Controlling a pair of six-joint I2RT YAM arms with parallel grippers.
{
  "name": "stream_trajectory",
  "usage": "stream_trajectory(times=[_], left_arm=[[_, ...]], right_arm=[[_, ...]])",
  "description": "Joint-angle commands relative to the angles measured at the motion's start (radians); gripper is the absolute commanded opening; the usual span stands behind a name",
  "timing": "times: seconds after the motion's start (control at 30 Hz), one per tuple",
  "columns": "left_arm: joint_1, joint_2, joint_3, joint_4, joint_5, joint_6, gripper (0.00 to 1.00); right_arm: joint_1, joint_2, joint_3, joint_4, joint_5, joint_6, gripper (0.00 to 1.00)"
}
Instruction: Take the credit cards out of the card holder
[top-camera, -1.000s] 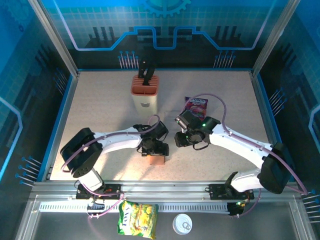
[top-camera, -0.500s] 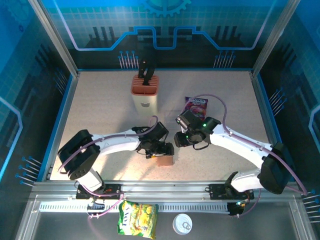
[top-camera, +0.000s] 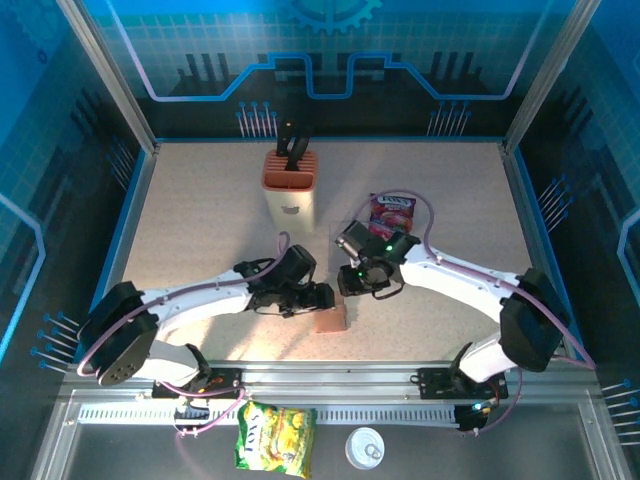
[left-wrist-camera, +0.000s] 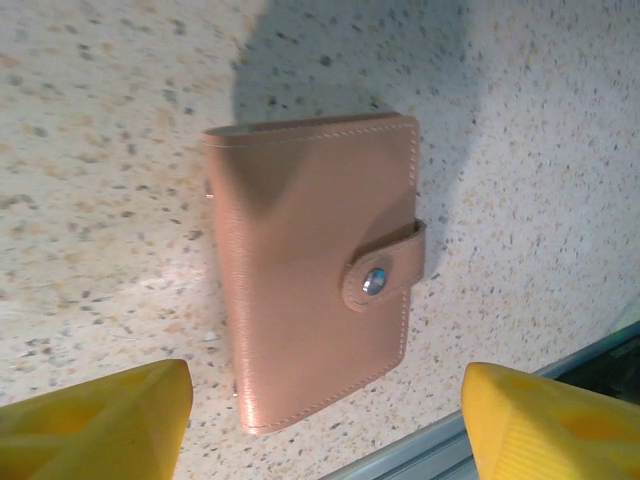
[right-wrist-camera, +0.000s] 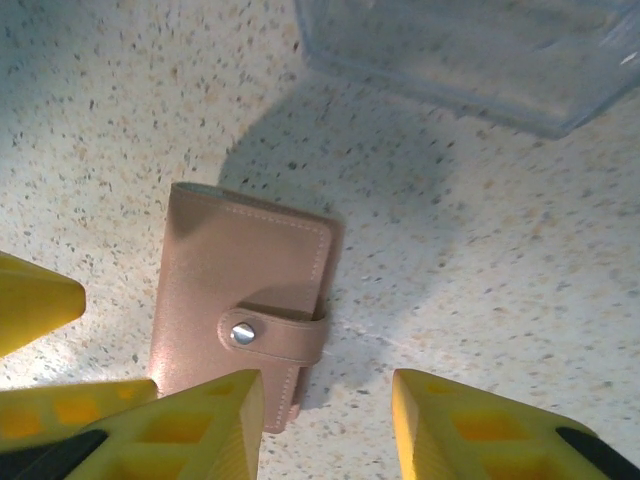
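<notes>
In the top view the card holder (top-camera: 331, 319) lies on the speckled table (top-camera: 200, 230) at about 6 o'clock from the table's middle, close to the near edge. Both arms reach in over it, with the left gripper (top-camera: 320, 297) just at its 10 o'clock and the right gripper (top-camera: 351, 284) just at its 1 o'clock. The left wrist view shows the card holder (left-wrist-camera: 315, 270) folded shut and flat on the table, its strap wrapped round the edge at 3 o'clock and fastened by a metal snap (left-wrist-camera: 373, 283). The left gripper (left-wrist-camera: 320, 400) stands wide open and grips nothing. Its yellow fingers (left-wrist-camera: 100, 420) sit at 7 and 5 o'clock of the frame, spread wider than the holder, whose lower end lies between them without visible contact. In the right wrist view the card holder (right-wrist-camera: 245, 300) lies at 8 o'clock of centre, closed, with the strap snapped. The right gripper (right-wrist-camera: 325, 395) is open too, with a clear gap between its fingers, and empty. Its finger (right-wrist-camera: 200, 430) at 7 o'clock covers the holder's lower corner, though I cannot tell whether it touches. The gap itself lies over bare table at the holder's 4 o'clock. A clear plastic tray (right-wrist-camera: 470, 50) lies at 1 o'clock in this view, apart from the holder. From above, the knife block (top-camera: 290, 185) stands at 11 o'clock from the holder and a purple snack packet (top-camera: 392, 212) at 1 o'clock, both well apart from it.
</notes>
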Motion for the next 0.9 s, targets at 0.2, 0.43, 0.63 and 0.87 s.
stream_trajectory(times=[0.2, 0.43, 0.63, 0.87], left_arm=[[0.082, -0.154, -0.17, 0.142, -0.007, -0.067, 0.54], [0.113, -0.226, -0.272, 0.215, -0.003, -0.113, 0.45], [0.129, -0.249, -0.338, 0.272, 0.02, -0.141, 0.41], [0.129, -0.26, -0.373, 0.314, 0.027, -0.152, 0.31]], right_arm=[[0.072, 0.149, 0.049, 0.013, -0.023, 0.097, 0.36], [0.107, 0.216, 0.067, -0.002, -0.017, 0.132, 0.35], [0.137, 0.25, 0.094, -0.032, 0.001, 0.156, 0.34], [0.156, 0.29, 0.132, -0.056, 0.005, 0.162, 0.33]])
